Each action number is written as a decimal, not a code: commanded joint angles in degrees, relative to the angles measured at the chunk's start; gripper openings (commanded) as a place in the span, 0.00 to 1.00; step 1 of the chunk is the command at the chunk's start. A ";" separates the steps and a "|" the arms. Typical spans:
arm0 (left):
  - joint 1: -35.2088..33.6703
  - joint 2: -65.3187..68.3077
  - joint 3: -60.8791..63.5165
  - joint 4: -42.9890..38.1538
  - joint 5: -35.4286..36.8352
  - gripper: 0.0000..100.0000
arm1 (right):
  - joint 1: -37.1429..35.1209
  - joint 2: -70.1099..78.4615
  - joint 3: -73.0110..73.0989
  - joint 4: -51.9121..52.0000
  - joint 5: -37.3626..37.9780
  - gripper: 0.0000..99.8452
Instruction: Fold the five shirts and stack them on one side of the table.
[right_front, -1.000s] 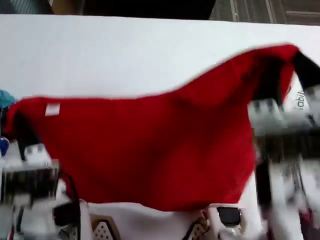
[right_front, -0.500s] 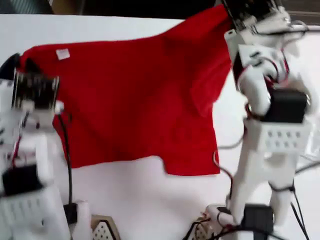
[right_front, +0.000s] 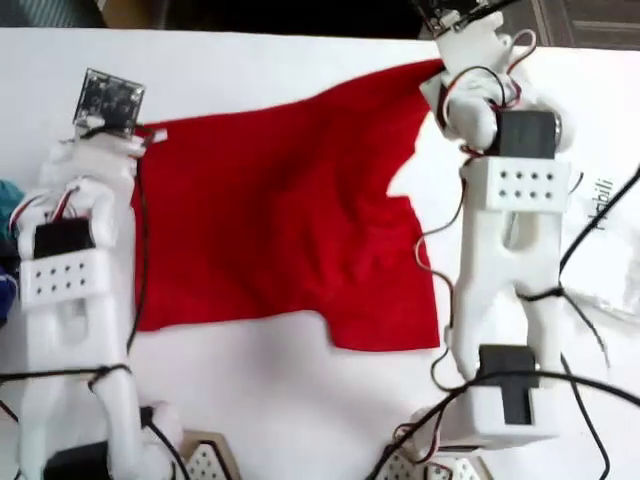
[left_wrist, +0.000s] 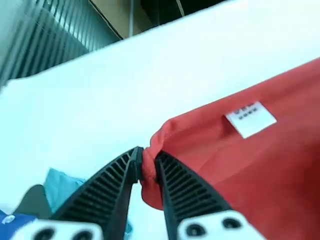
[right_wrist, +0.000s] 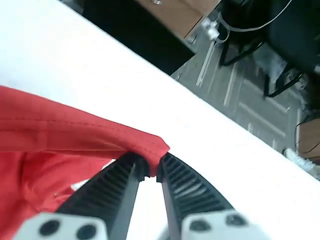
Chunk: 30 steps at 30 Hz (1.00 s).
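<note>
We log shirt (right_front: 280, 220) plain red | its label (left_wrist: 250, 119) white with dark print | table (right_front: 250, 90) plain white | left arm (right_front: 70, 270) and right arm (right_front: 510, 190) white with black blocks | cable (right_front: 141, 250) black | left gripper (left_wrist: 147, 167) and right gripper (right_wrist: 152, 167) black, ribbed | cloth (left_wrist: 60, 181) teal.

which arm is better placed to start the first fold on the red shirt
Probably left: the left gripper is shut on a corner of the red shirt where the cloth lies flat, while the right gripper holds a bunched side.

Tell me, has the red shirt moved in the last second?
Yes. The red shirt has been drawn in from its left side toward the middle.
</note>
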 joint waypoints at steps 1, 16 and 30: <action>-0.18 0.35 -3.21 0.35 0.18 0.02 | 0.31 -0.04 -0.62 0.31 -0.35 0.02; -0.09 0.88 -2.77 0.44 0.18 0.02 | -4.18 4.79 -2.81 -1.80 -0.09 0.02; 0.09 1.05 0.92 -0.97 0.62 0.02 | -4.70 22.99 -12.04 -13.05 8.18 0.02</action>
